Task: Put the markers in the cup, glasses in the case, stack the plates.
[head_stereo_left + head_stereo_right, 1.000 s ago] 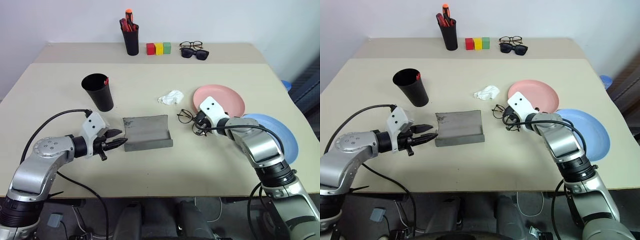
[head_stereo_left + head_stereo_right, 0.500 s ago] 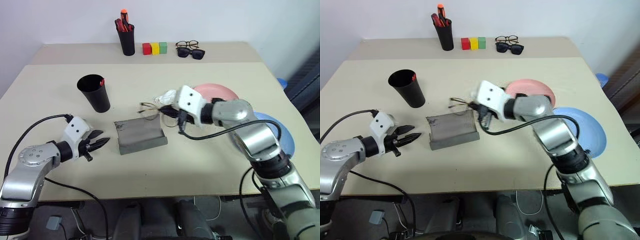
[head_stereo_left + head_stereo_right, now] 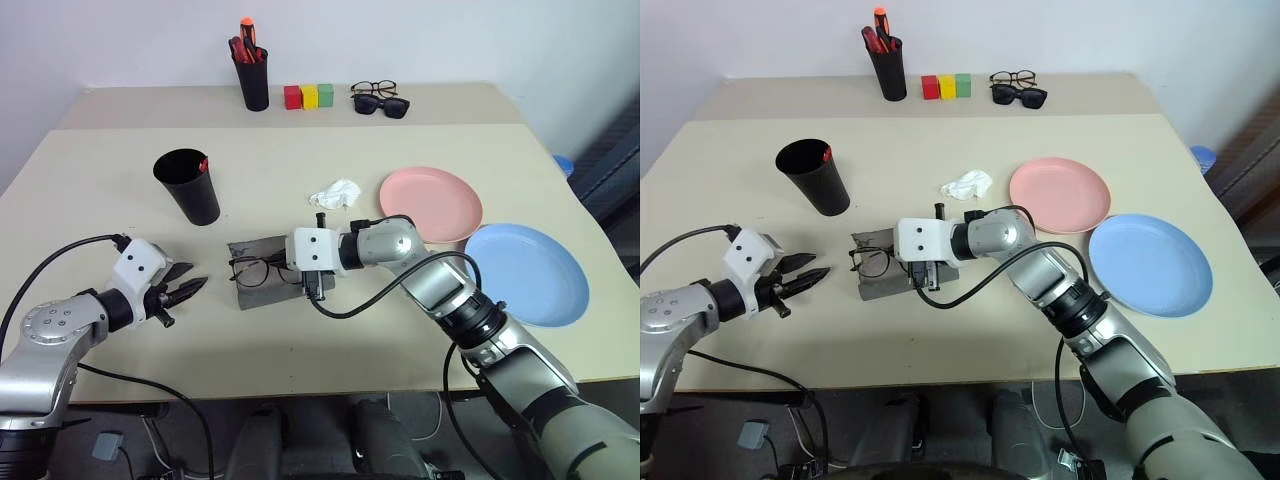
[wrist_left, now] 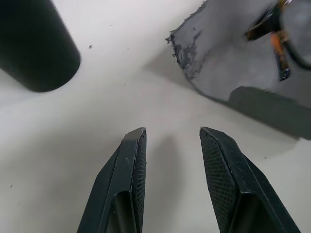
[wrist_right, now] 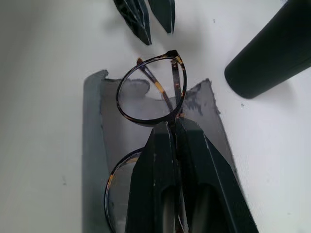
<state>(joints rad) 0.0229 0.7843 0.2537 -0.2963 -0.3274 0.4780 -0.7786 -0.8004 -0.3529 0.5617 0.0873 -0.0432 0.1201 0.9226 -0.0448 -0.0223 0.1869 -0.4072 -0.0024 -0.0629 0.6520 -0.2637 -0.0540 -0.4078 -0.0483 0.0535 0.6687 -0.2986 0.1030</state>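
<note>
A: From the head camera, the right gripper (image 3: 306,272) reaches across over the open grey case (image 3: 262,272), pinched tight on the glasses (image 3: 255,269) at the bridge. The lenses hang right above the case's tray.

B: And the left gripper (image 3: 190,288)?

A: It sits beside the case's left end, near it but apart, fingers partly spread with nothing between them. Behind it stands the cup (image 3: 187,185), a red marker tip (image 3: 204,163) poking above its rim. The pink plate (image 3: 430,203) and the blue plate (image 3: 526,273) lie side by side on the table (image 3: 330,340), not stacked.

B: Anything at the back?

A: A pen pot (image 3: 251,72), three coloured blocks (image 3: 311,96), a second pair of spectacles with sunglasses (image 3: 380,98), and a crumpled tissue (image 3: 335,195) near the pink plate.

B: Left wrist view?

A: Two black fingers (image 4: 124,189), a moderate gap, bare tabletop between them. Ahead is the case's frayed corner, one temple arm of the glasses over it, and the cup's dark side.

B: Right wrist view?

A: Fingers (image 5: 158,179) closed together on the frame's bridge, one round lens out in front over the grey lining, the other close under the fingers. The left gripper's tips show just beyond the case.
</note>
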